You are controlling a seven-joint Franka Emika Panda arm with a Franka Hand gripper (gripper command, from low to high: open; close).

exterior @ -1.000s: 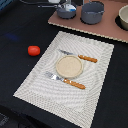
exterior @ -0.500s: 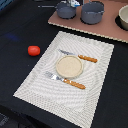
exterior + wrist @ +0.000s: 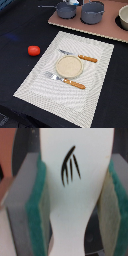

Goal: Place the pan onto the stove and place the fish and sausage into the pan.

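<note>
In the wrist view my gripper (image 3: 75,203) is shut on the fish (image 3: 75,173), a white elongated piece with dark fin marks, held between green-edged pads (image 3: 36,208). In the exterior view the grey-blue pan (image 3: 65,9) stands on the pinkish-brown stove (image 3: 75,24) at the top, its thin handle (image 3: 46,6) pointing to the exterior view's left. A small pale shape (image 3: 73,2) shows just above the pan at the frame's top edge. It is the gripper. The red sausage (image 3: 33,50) lies on the dark table left of the placemat.
A larger grey pot (image 3: 92,12) stands on the stove right of the pan, and another vessel (image 3: 123,18) at the right edge. A pale woven placemat (image 3: 35,82) holds a round plate (image 3: 69,66), a knife (image 3: 80,57) and a fork (image 3: 65,80) with orange handles.
The pale shape over the pan has moved up toward the frame's top edge. The pan, pot and sausage have not moved.
</note>
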